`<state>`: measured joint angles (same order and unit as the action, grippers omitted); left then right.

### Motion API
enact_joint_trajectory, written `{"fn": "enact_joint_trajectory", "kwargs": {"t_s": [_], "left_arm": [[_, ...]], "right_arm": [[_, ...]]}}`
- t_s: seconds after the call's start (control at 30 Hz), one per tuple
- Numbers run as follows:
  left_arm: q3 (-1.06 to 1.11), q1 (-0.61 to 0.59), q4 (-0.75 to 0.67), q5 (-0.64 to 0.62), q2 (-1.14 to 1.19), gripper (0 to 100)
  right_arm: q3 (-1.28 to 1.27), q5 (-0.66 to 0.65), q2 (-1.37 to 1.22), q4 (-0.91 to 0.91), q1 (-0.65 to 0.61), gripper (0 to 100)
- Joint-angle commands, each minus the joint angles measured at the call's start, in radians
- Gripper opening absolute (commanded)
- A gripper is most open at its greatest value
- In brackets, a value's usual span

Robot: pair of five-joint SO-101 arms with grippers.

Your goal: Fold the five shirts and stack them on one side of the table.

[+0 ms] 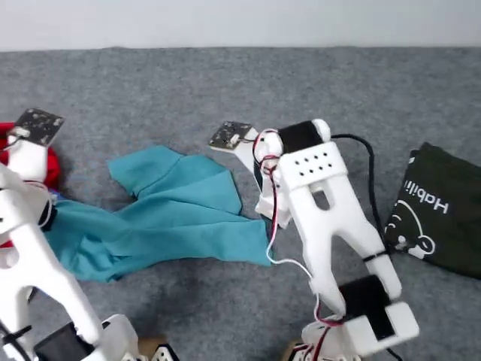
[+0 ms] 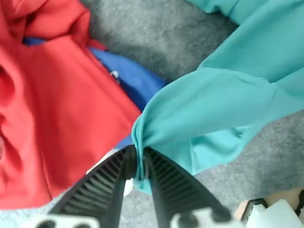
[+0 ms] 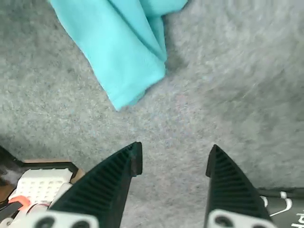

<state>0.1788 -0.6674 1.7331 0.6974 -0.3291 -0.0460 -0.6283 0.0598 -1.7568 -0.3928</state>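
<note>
overall, grey carpet, pale wall; left claw tight on teal shirt, right claw spread

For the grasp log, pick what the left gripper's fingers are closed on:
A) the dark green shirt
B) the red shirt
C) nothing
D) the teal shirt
D: in the left wrist view the left gripper is pinched shut on a bunched fold of the teal shirt, while the red shirt lies beside it.
</note>
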Motion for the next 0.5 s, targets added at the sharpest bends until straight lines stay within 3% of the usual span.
{"fn": "enact_joint_trajectory", "kwargs": {"t_s": [0.0,0.27,0.47], "left_arm": [[-0.005,-0.035,-0.011,0.006,-0.028,0],[0.001,-0.087,-0.011,-0.035,-0.026,0],[0.001,-0.081,-0.008,-0.038,-0.026,0]], "right_arm": [[-0.058,-0.009,0.068,-0.039,-0.012,22.8],[-0.193,-0.003,0.053,0.133,-0.14,22.9],[-0.164,-0.003,-0.108,0.236,-0.186,22.8]]}}
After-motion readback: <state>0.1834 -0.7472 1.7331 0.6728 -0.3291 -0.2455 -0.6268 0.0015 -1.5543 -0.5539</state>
